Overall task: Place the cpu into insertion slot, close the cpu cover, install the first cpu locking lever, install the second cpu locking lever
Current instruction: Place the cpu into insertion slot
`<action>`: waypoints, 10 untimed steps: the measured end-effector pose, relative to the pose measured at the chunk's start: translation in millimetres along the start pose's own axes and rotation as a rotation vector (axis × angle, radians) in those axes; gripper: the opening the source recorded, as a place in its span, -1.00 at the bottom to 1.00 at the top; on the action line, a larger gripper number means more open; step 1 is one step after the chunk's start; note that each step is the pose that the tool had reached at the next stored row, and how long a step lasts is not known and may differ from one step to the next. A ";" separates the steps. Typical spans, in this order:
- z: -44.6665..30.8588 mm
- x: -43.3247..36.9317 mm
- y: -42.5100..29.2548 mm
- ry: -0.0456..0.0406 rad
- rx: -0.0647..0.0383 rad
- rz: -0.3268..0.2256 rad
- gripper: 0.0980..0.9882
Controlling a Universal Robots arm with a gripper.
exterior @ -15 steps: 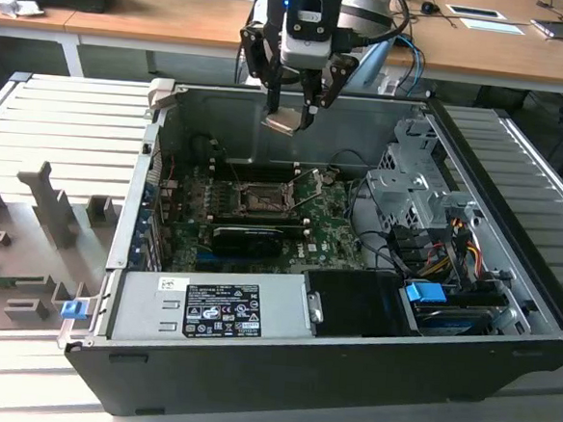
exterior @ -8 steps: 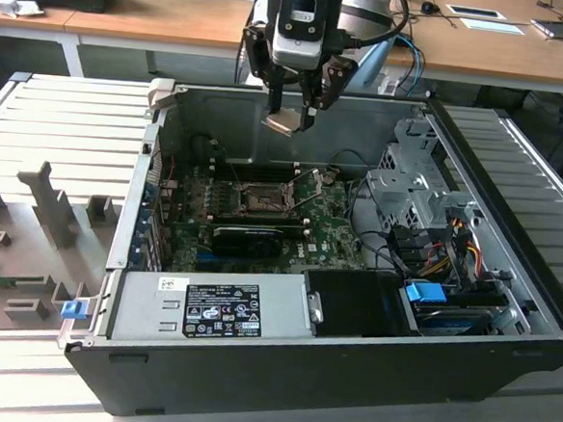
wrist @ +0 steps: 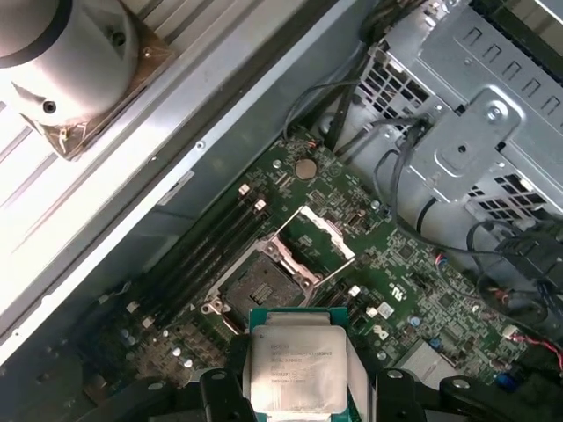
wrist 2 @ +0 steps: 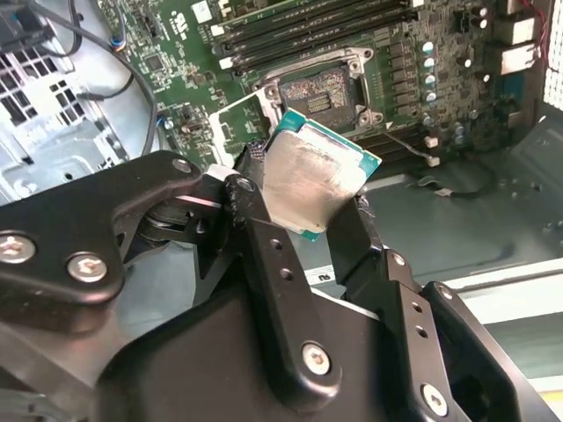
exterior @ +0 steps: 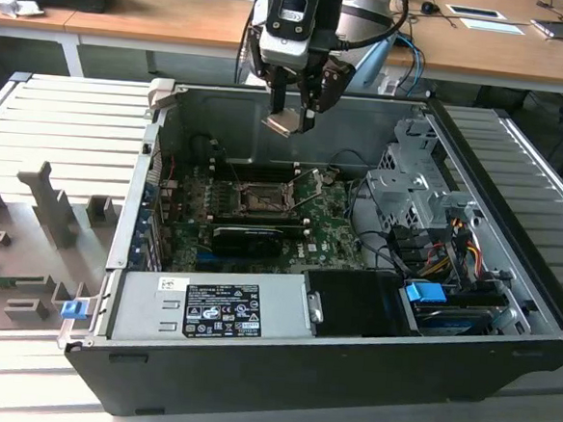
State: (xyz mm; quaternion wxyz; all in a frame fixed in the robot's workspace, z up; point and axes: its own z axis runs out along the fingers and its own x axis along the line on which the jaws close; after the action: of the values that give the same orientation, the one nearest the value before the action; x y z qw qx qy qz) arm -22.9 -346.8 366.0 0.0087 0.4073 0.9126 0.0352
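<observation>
The black two-fingered hand is clamped on the cpu, a small flat square chip with a pale silver metal top and green edging, gripped by two opposite edges and tilted in the second wrist view. It hangs in the air above the open black computer case, well clear of the green circuit board.

Under it in the first wrist view lies the insertion slot, a square dark socket with a silvery rim, bare. The cpu cover, a thin silvery frame plate, stands swung open just beside it.

By my judgement the placing step is in hand and not yet done. Seating calls for the chip to be level, squared to the socket and lowered gently.

The case lies on its side on a ribbed grey desk. Wooden tables stand behind.
</observation>
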 end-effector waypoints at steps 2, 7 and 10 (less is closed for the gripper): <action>0.2 0.0 0.0 -0.0028 0.000 0.036 -0.03; 0.8 0.0 -0.1 -0.0081 -0.001 0.110 -0.03; 1.6 0.0 -0.1 -0.0099 -0.001 0.136 -0.03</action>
State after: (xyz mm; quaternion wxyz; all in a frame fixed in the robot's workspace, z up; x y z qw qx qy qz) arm -22.8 -346.8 364.4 0.0111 0.4686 0.8827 0.0342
